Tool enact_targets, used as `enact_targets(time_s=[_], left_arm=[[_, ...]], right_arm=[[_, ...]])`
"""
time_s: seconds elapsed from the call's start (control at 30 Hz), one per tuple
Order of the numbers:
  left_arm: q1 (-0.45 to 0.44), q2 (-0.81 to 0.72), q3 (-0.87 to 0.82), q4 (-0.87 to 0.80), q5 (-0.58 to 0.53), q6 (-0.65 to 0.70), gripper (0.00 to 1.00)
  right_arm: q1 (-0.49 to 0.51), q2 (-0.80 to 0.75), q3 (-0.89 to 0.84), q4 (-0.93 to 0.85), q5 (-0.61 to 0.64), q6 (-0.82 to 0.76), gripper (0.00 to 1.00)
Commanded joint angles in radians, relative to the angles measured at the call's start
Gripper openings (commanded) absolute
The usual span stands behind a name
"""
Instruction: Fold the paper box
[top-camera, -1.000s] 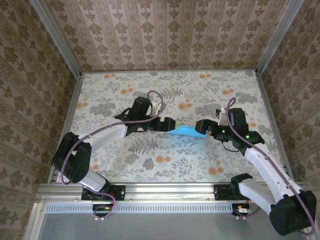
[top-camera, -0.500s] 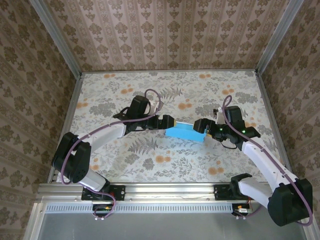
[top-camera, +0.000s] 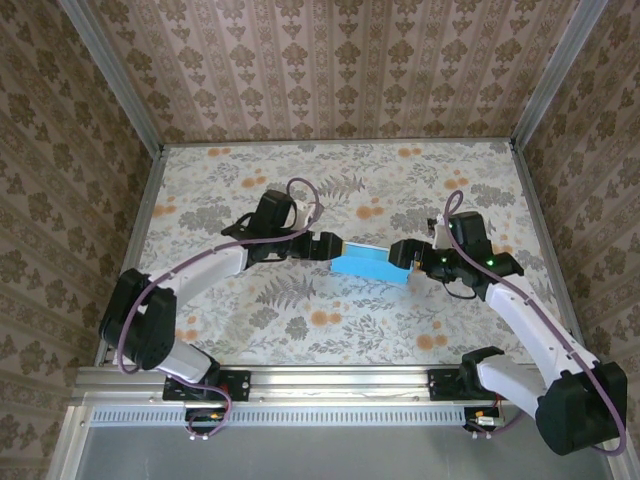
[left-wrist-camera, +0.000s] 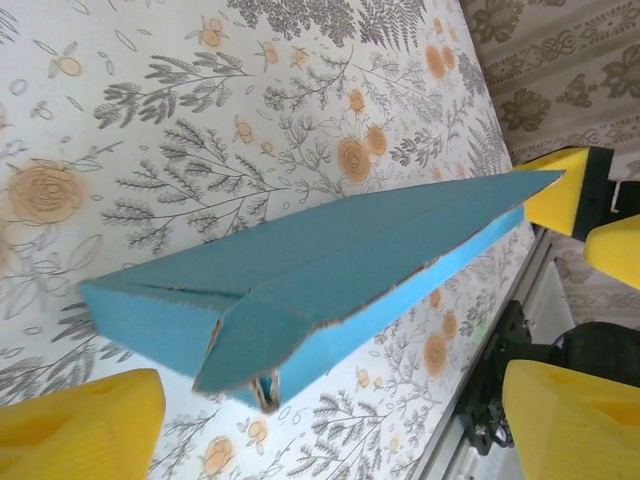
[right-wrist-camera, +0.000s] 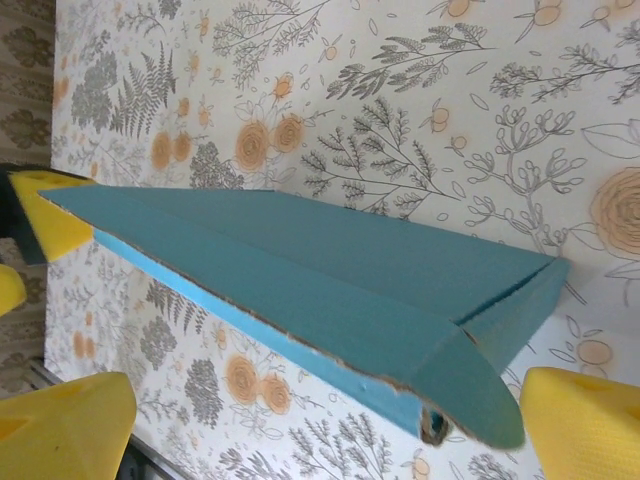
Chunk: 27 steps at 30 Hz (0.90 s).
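1. Paper box (top-camera: 368, 263) at the centre of the top view, over the flowered table (top-camera: 300, 190), turquoise side out, closed up into a long, shallow wedge. Hard to tell whether resting on the surface or raised a little.
2. Long axis nearly left to right across the frame, dipping slightly toward the lower right, with one narrow end toward each arm.
3. Left gripper (top-camera: 335, 246) at the box's left end, jaws spread wide. In the left wrist view, the near end sitting in the gap between the two yellow pads (left-wrist-camera: 85, 425), with neither seen pressing on the card.
4. Right gripper (top-camera: 403, 254) at the right end, likewise spread wide. In the right wrist view, the rounded end flap just beside the lower-right pad (right-wrist-camera: 590, 420); contact too close to call.
5. Equally near for both arms, each facing the other along the box's length.
6. Judged next: closing across an end flap, keeping square to that long axis.
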Motion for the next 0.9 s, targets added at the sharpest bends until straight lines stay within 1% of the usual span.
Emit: enact_targets(time_s=[0.0, 0.07, 0.13, 0.2, 0.23, 0.3, 0.33, 0.47, 0.63, 0.87], left_arm=[[0.018, -0.072, 0.060, -0.135, -0.046, 0.169, 0.82], [0.027, -0.083, 0.073, -0.190, -0.053, 0.225, 0.79], [0.032, -0.082, 0.098, -0.238, -0.043, 0.287, 0.77], [0.031, -0.073, 0.130, -0.287, -0.037, 0.345, 0.68], [0.031, -0.067, 0.145, -0.307, -0.034, 0.376, 0.61], [0.030, -0.054, 0.174, -0.343, -0.032, 0.427, 0.51], [0.029, -0.042, 0.194, -0.365, -0.030, 0.452, 0.48], [0.017, 0.014, 0.270, -0.459, -0.037, 0.537, 0.46], [0.010, 0.073, 0.330, -0.529, -0.080, 0.615, 0.46], [0.003, 0.132, 0.382, -0.555, -0.083, 0.647, 0.45]], right_arm=[[-0.005, -0.033, 0.053, -0.119, 0.066, -0.089, 0.96], [-0.002, -0.038, 0.075, -0.162, 0.114, -0.115, 0.91], [-0.001, -0.040, 0.095, -0.194, 0.162, -0.140, 0.81], [0.000, -0.036, 0.116, -0.210, 0.191, -0.156, 0.69], [0.003, -0.033, 0.123, -0.209, 0.193, -0.160, 0.64], [0.019, -0.025, 0.142, -0.224, 0.227, -0.167, 0.60], [0.031, -0.016, 0.160, -0.237, 0.256, -0.174, 0.58], [0.058, 0.018, 0.197, -0.280, 0.316, -0.204, 0.55], [0.065, 0.037, 0.212, -0.299, 0.318, -0.229, 0.49], [0.077, 0.088, 0.233, -0.295, 0.327, -0.243, 0.42]])
